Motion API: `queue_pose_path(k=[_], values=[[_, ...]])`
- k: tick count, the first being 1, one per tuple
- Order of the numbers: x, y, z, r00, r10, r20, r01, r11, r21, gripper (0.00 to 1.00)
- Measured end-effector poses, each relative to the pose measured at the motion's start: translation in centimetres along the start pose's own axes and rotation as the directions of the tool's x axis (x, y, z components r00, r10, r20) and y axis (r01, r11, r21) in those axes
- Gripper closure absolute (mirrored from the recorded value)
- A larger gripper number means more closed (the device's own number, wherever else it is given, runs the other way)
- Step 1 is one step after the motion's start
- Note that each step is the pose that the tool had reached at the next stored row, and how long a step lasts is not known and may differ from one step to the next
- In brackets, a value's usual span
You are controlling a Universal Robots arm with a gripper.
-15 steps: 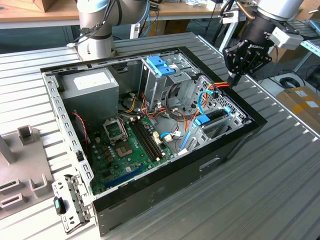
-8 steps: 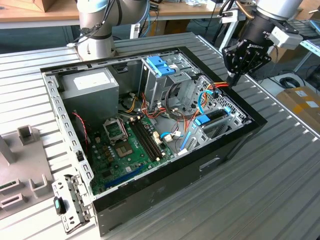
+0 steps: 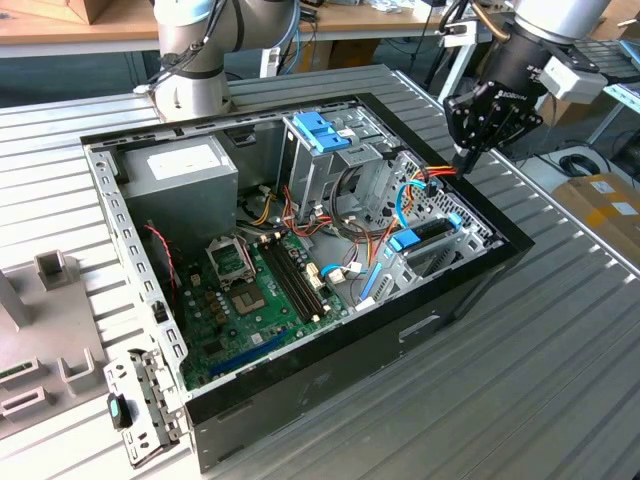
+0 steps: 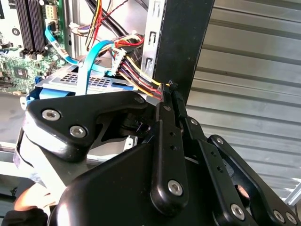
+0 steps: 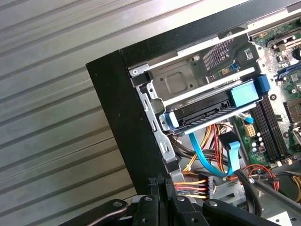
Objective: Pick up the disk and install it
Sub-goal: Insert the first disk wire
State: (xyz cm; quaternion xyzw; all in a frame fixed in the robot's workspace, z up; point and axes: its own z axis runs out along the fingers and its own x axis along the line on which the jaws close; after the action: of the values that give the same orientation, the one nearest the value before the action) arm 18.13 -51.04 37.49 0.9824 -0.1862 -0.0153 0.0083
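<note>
The disk is dark and flat with blue rails. It lies in a metal bay at the corner of the open computer case, with a blue tab at one end. In the exterior view the disk sits low in the bay on the exterior view's right. My black gripper hangs above the case's wall at that corner. Its fingers are nearly closed and hold a bundle of coloured wires. In both wrist views the fingertips grip the bundle of coloured wires beside a blue flat cable.
A grey power-supply box and the motherboard fill the case's other side. A drive cage with a blue handle stands at the back. Loose metal brackets lie on the ribbed table. The arm's base is behind the case.
</note>
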Motion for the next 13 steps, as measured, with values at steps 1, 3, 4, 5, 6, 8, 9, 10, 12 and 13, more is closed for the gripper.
queue_pose_path(k=[1,3,4,5,6,8,9,10,12,13], values=[[-0.03,0.04,-0.01,1.0000,0.000,0.0004,0.000,1.0000,0.0011,0.84],[-0.09,0.08,0.01,1.0000,0.002,0.0013,-0.002,1.0000,0.0032,0.84],[-0.11,0.10,0.00,1.0000,0.004,0.0016,-0.004,1.0000,0.0039,0.84],[-0.16,0.13,-0.01,1.0000,0.005,0.0023,-0.005,1.0000,0.0057,0.84],[-0.21,0.17,-0.02,1.0000,0.005,0.0031,-0.005,1.0000,0.0077,0.84],[-0.32,0.27,-0.02,1.0000,0.005,0.0051,-0.005,0.9999,0.0125,0.84],[-0.40,0.36,-0.02,1.0000,0.005,0.0058,-0.005,0.9999,0.0143,0.84],[-0.47,0.50,-0.01,1.0000,0.005,0.0064,-0.005,0.9999,0.0159,0.84],[-0.50,0.76,-0.01,1.0000,0.005,0.0073,-0.005,0.9998,0.0181,0.84],[-0.51,0.86,-0.01,1.0000,0.005,0.0077,-0.005,0.9998,0.0190,0.84]])
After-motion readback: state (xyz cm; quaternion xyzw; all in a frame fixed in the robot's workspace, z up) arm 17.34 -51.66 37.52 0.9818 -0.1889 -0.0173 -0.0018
